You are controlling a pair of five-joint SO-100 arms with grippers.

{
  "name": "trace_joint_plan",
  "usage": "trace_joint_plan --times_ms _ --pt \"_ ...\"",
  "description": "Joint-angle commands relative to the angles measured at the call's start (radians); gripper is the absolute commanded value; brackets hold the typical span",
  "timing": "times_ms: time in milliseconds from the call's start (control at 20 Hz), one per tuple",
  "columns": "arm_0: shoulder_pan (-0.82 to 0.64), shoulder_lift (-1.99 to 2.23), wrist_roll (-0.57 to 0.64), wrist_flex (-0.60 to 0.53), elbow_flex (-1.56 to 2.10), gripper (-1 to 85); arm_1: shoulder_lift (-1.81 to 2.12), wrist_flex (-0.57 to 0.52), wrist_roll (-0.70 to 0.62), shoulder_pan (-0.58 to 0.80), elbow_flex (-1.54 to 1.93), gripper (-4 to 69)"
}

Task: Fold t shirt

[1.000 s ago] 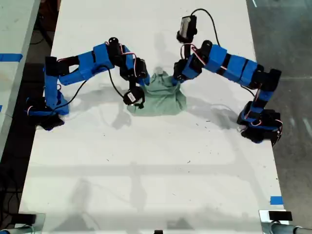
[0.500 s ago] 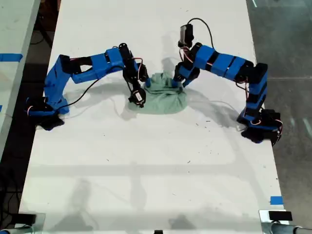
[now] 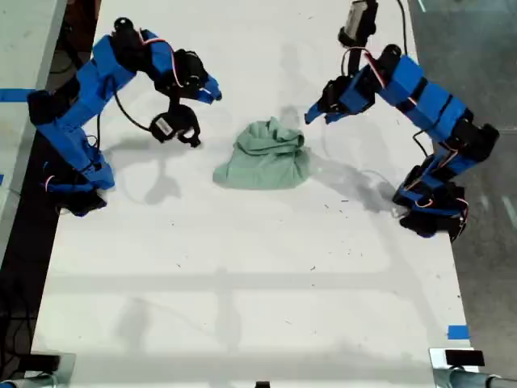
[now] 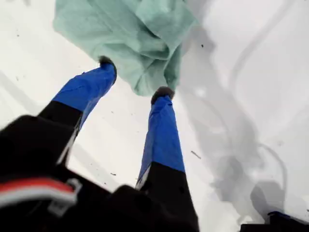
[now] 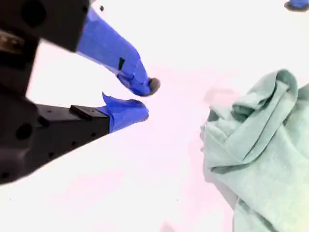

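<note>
The t shirt [image 3: 266, 158] lies in a crumpled pale mint-green heap on the white table [image 3: 242, 275], bunched higher along its far side. My first gripper [image 3: 312, 118] hangs raised off the exterior view's right of the t shirt. In the first wrist view it [image 4: 134, 76] is open and holds nothing, its tips short of the cloth [image 4: 130, 34]. My second gripper [image 3: 212, 90] is lifted high toward the exterior view's left. Its fingers [image 5: 147, 99] stand a little apart, empty, with the t shirt [image 5: 260, 159] beyond them.
The arm bases sit at the exterior view's left [image 3: 73, 190] and right [image 3: 428, 212] table edges. Arm shadows fall on both sides of the cloth. Blue tape [image 3: 457, 332] marks the near right edge. Dark floor runs along the exterior view's right.
Both grippers were down on the t shirt's far edge; they have let go and lifted away. The second arm swung up and back leftward, the first rose rightward. The cloth stayed in a heap.
</note>
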Motion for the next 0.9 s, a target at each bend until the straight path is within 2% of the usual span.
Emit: trace_joint_plan --times_ms 0,50,150,250,350,500,600,650,850 --pt "0.144 0.325 -0.100 -0.002 0.123 0.0 0.374 -0.008 0.046 -0.110 0.147 12.6" --pt "0.190 0.419 -0.132 -0.014 0.210 0.0 0.466 -0.012 0.061 -0.153 0.213 10.6" --pt "0.244 0.634 -0.170 -0.072 0.445 0.0 0.632 -0.023 0.095 -0.219 0.351 1.7" --pt "0.262 0.867 -0.210 -0.115 0.719 0.0 0.798 -0.025 0.121 -0.255 0.512 1.6" --pt "0.314 1.131 -0.272 -0.209 1.068 0.0 0.957 -0.049 0.146 -0.298 0.712 1.6" --pt "0.449 1.563 -0.405 -0.342 1.589 0.0 1.239 -0.181 0.118 -0.407 1.074 1.6" --pt "0.505 1.755 -0.431 -0.396 1.796 -0.1 1.459 -0.207 0.112 -0.437 1.301 1.6" --pt "0.491 1.729 -0.380 -0.428 1.832 -0.1 1.520 -0.230 0.106 -0.457 1.390 1.6" --pt "0.453 1.755 -0.336 -0.463 1.960 -0.1 1.517 -0.284 0.103 -0.417 1.615 1.6"
